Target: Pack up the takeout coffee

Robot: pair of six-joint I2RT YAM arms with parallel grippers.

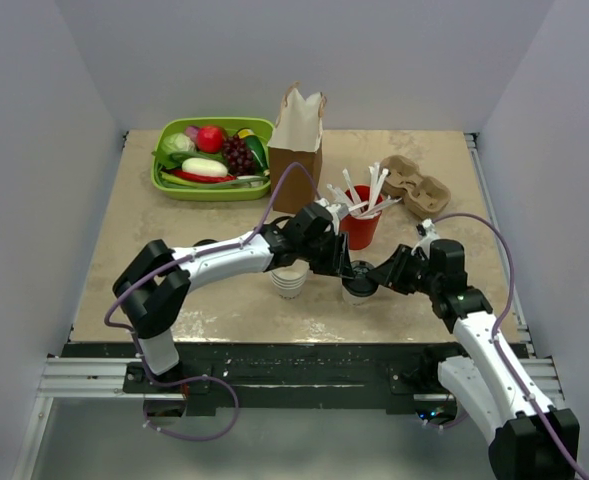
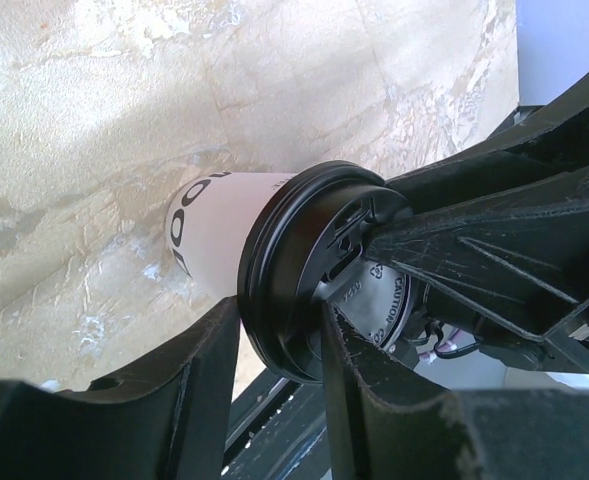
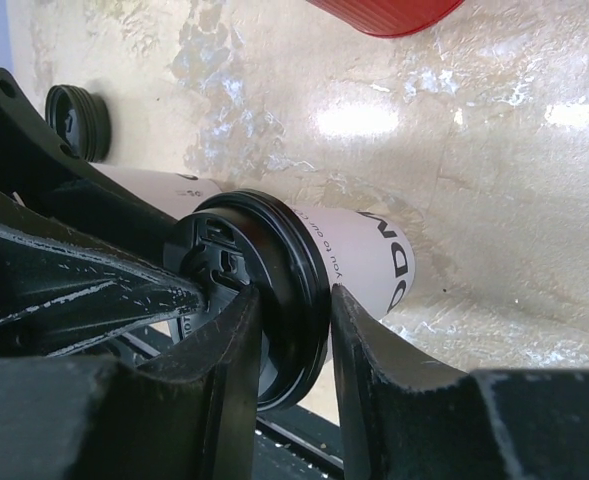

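Presently the takeout coffee (image 1: pixel 359 284) is unpacked; left gripper (image 2: pixel 279 340) and right gripper (image 3: pixel 294 310) straddle its lid narrowly, clamping indeterminate

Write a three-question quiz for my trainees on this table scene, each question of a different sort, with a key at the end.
1. True or false: the red cup holds white sticks.
2. Which part of the takeout coffee do the left gripper and the right gripper both straddle with their fingers?
A. its paper base
B. the rim of its black lid
C. its printed wall
3. In the overhead view, what stands just to the left of the takeout coffee?

Key: 1 true. 2 B. 3 the stack of lidless white cups.
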